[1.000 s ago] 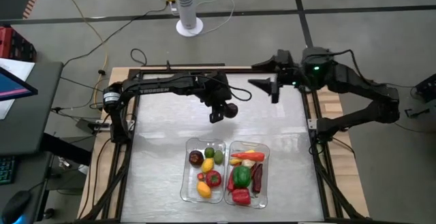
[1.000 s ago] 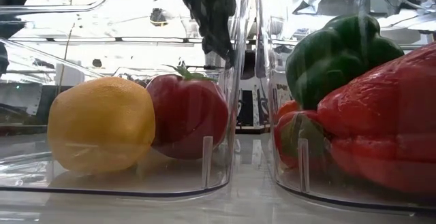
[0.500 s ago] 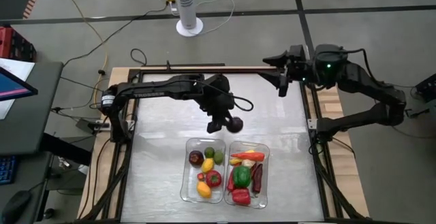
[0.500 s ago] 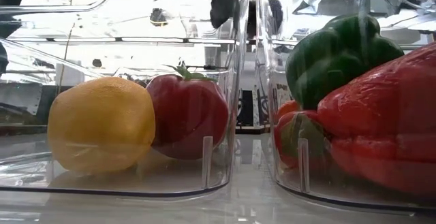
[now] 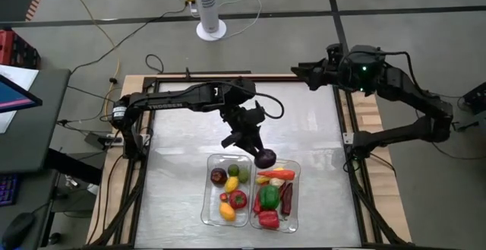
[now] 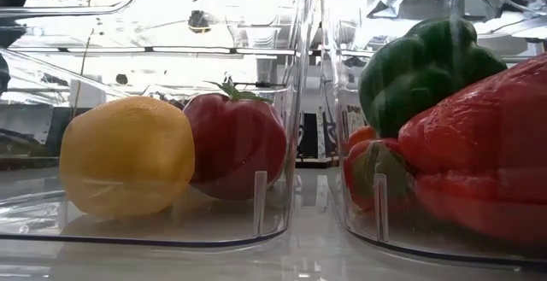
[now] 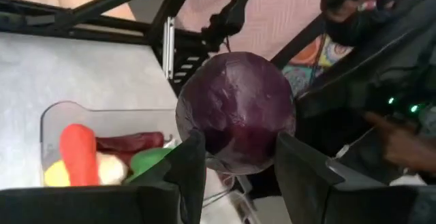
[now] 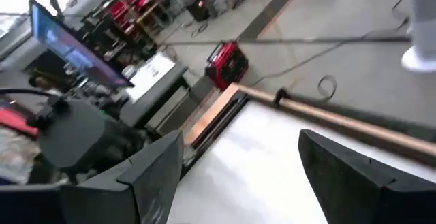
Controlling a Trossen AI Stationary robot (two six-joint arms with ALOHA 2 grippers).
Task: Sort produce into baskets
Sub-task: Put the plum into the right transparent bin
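Left gripper (image 5: 258,153) clamped on a dark purple round vegetable (image 5: 264,158), hanging high above the far rim of the right tub (image 5: 295,175), near the seam with the left tub (image 5: 206,204). In the left tub, left of that seam: a dark red fruit (image 5: 219,176), a green lime (image 5: 234,171), a lemon (image 5: 227,212), a tomato (image 5: 238,199). In the right tub: a carrot (image 5: 275,175), a green pepper (image 5: 269,197), a red pepper (image 5: 268,219), a dark chilli (image 5: 287,196). Far right of the tubs, at the table's back corner: right gripper (image 8: 235,173), fingers spread wide, holding nothing.
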